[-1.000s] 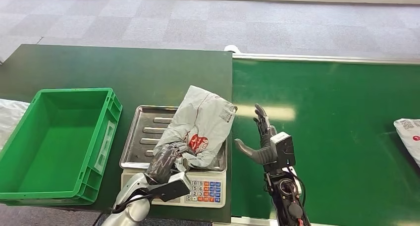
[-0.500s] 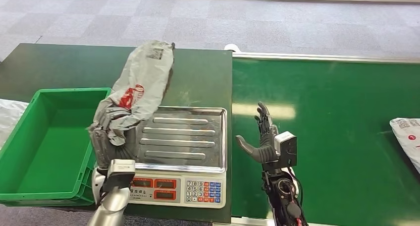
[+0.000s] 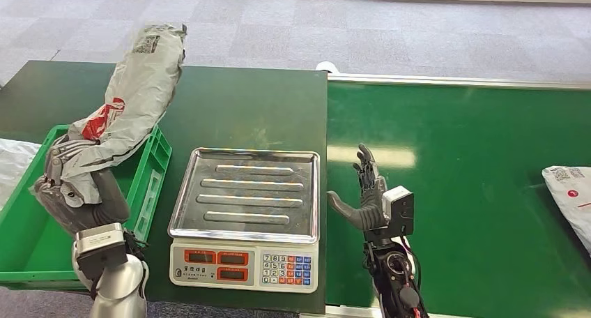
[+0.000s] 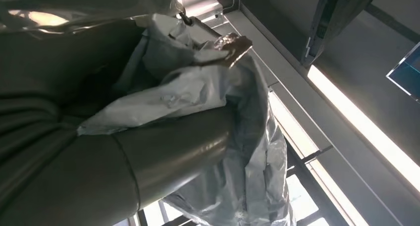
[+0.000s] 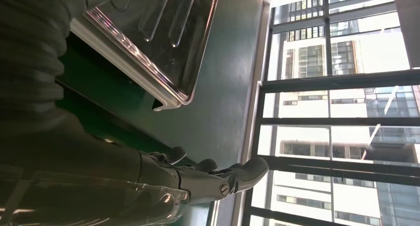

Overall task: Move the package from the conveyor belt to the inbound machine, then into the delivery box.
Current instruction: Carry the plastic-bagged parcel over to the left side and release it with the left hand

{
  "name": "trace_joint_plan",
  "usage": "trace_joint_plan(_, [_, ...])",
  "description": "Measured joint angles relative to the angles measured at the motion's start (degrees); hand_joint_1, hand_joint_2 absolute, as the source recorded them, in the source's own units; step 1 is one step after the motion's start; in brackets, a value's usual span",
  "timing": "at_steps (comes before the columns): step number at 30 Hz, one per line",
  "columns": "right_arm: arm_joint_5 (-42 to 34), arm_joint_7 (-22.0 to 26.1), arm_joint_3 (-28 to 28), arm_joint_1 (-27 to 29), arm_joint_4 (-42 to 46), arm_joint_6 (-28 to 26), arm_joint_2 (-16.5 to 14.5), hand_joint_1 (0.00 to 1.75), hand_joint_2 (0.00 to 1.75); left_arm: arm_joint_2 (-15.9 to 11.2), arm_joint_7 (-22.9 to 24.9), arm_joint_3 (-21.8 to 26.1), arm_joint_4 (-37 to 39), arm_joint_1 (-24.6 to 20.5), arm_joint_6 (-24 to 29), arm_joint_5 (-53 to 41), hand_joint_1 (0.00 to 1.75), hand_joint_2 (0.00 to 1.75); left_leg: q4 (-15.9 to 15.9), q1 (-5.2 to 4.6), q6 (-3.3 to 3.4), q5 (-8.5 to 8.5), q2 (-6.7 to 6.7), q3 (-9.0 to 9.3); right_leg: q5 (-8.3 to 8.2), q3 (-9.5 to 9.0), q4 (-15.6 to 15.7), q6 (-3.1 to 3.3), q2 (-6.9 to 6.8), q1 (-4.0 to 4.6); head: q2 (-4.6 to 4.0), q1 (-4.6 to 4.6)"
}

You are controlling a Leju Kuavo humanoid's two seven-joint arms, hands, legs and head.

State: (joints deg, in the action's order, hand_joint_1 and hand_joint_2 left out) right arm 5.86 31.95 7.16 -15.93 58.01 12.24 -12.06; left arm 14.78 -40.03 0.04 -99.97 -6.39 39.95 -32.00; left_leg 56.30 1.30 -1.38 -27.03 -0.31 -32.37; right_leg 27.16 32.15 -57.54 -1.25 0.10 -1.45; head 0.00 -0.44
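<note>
A grey plastic mailer package [image 3: 136, 95] with a red mark stands lifted in the air above the green delivery box [image 3: 49, 252]. My left hand [image 3: 73, 189] grips its lower end; up close the crumpled grey package [image 4: 233, 137] wraps over my thumb. The scale's steel tray [image 3: 247, 192], the inbound machine, lies bare. My right hand [image 3: 366, 196] hovers open over the green conveyor belt [image 3: 474, 192], just right of the scale, and its fingers [image 5: 218, 179] are spread beside the tray's corner [image 5: 168, 94].
A second grey package [image 3: 568, 196] lies on the belt at the right edge. The scale's keypad and display [image 3: 244, 262] face me at the table's front. A white bag [image 3: 10, 161] lies left of the box. A dark green table [image 3: 237, 109] lies behind the scale.
My left hand lifted the package off the scale tray and swung it left, from over the tray's edge to above the green box. The package on the belt drifted slightly left. The right hand barely moved.
</note>
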Motion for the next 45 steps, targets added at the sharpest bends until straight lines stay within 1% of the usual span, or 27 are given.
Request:
trace_joint_plan(12, [-0.1,0.0,0.2,0.0,0.0,0.0,0.0,0.0,1.75,0.3,0.0,1.0,-1.1,0.3,0.0,-0.4,1.75,0.0,0.0,0.0,0.0,0.0,0.0,0.0,0.0,0.01,0.0,0.0,0.0,0.0,0.0,0.01])
trace_joint_plan(14, [-0.3,0.0,0.2,-0.1,-0.1,0.0,0.0,0.0,1.75,0.4,0.0,1.3,-2.0,0.3,0.0,-2.1,1.75,0.0,0.0,0.0,0.0,0.0,0.01,-0.01,0.0,0.0,0.0,0.0,0.0,0.0,0.0,0.01])
trace_joint_plan(16, [-0.6,-0.1,0.3,-0.2,-0.2,0.0,-0.1,0.0,1.75,0.5,0.0,2.2,-3.6,0.3,0.0,-5.8,1.75,0.0,0.0,0.0,0.0,0.0,0.01,-0.01,0.0,0.01,0.0,0.0,0.0,0.0,0.0,0.01])
trace_joint_plan(19, [-1.0,-0.1,0.4,-0.2,-0.5,-0.3,-0.2,0.0,1.75,0.8,0.0,5.0,-5.5,0.0,0.0,-13.3,1.75,0.0,0.0,0.0,0.0,0.0,0.01,-0.01,0.0,0.02,0.0,0.0,0.0,0.0,0.0,0.01])
trace_joint_plan(23, [-1.4,-0.1,0.5,-0.2,-0.6,-1.0,-0.2,0.0,1.75,1.4,0.0,10.0,-6.0,-0.8,0.0,-22.1,1.75,0.0,0.0,0.0,0.0,0.0,0.02,-0.01,0.0,0.03,0.0,0.0,0.0,0.0,0.0,0.01])
trace_joint_plan(27, [-1.7,-0.8,0.4,0.0,-0.6,-1.0,-0.2,0.0,1.75,2.0,0.5,15.2,-5.3,-1.6,0.0,-27.8,1.75,0.0,0.0,0.0,0.0,0.0,0.04,0.0,0.0,0.05,0.0,0.0,0.01,0.0,0.0,0.01])
trace_joint_plan(30, [-1.5,-1.3,0.2,0.5,-0.3,-0.9,-0.1,0.0,1.75,2.7,4.3,19.7,-1.4,-2.3,0.0,-36.2,1.75,0.0,0.0,-0.01,0.0,0.0,0.03,0.0,0.01,0.04,0.0,0.0,0.0,-0.01,0.0,0.02])
trace_joint_plan(33, [-1.0,-1.9,0.0,1.1,0.5,-0.7,-0.1,0.0,1.75,3.6,9.6,26.4,2.8,-2.8,0.0,-46.6,1.75,0.0,0.0,0.0,-0.02,-0.01,0.31,0.0,-0.03,0.14,0.0,0.05,0.25,0.01,0.0,0.02])
trace_joint_plan(34, [-0.8,-2.0,-0.1,1.2,0.6,-0.7,-0.1,0.0,1.75,3.7,12.3,28.1,3.3,-2.8,0.0,-49.4,1.75,0.0,0.0,0.0,-0.02,-0.02,0.39,0.0,-0.05,0.17,0.0,0.06,0.33,0.01,0.0,0.02])
trace_joint_plan(36, [-0.5,-2.4,-0.3,1.4,0.9,-0.6,-0.1,0.0,1.75,3.5,19.3,29.6,3.9,-2.8,0.0,-53.7,1.75,0.0,0.0,0.0,-0.03,-0.02,0.39,-0.01,-0.04,0.18,0.0,0.06,0.35,0.01,0.0,0.03])
trace_joint_plan(38, [-0.3,-2.8,-0.4,1.4,1.0,-0.5,-0.1,0.0,1.75,2.5,27.4,29.4,4.5,-2.4,0.0,-56.3,1.75,0.0,0.0,0.01,-0.03,-0.03,0.38,-0.03,-0.04,0.17,0.0,0.06,0.34,0.01,0.0,0.02])
trace_joint_plan(40, [-0.3,-3.0,-0.5,1.5,1.2,-0.4,-0.1,0.0,1.75,1.0,34.0,28.5,5.3,-1.8,0.0,-57.2,1.72,0.0,0.0,0.01,-0.03,-0.03,0.38,-0.03,-0.04,0.18,0.0,0.06,0.35,0.01,0.0,0.02])
trace_joint_plan(41, [-0.3,-3.1,-0.6,1.6,1.3,-0.4,-0.1,0.0,1.75,0.2,36.2,28.0,5.7,-1.4,0.0,-57.5,1.41,0.0,0.0,0.01,-0.04,-0.03,0.38,-0.03,-0.03,0.18,0.0,0.06,0.35,0.01,0.0,0.02])
trace_joint_plan(44, [-0.1,-3.2,-0.8,2.2,2.2,-0.3,-0.1,0.0,1.75,-2.0,40.4,26.4,6.5,-0.1,0.0,-57.8,0.16,0.0,0.0,0.01,-0.04,-0.03,0.38,-0.03,-0.03,0.18,0.0,0.06,0.34,0.01,0.0,0.02])
trace_joint_plan(45, [0.1,-3.2,-0.9,2.4,2.5,-0.2,-0.1,0.0,1.75,-2.5,41.1,25.8,6.7,0.3,0.0,-57.8,0.03,0.0,0.0,0.01,-0.04,-0.03,0.38,-0.03,-0.03,0.18,0.0,0.06,0.34,0.01,0.0,0.02])
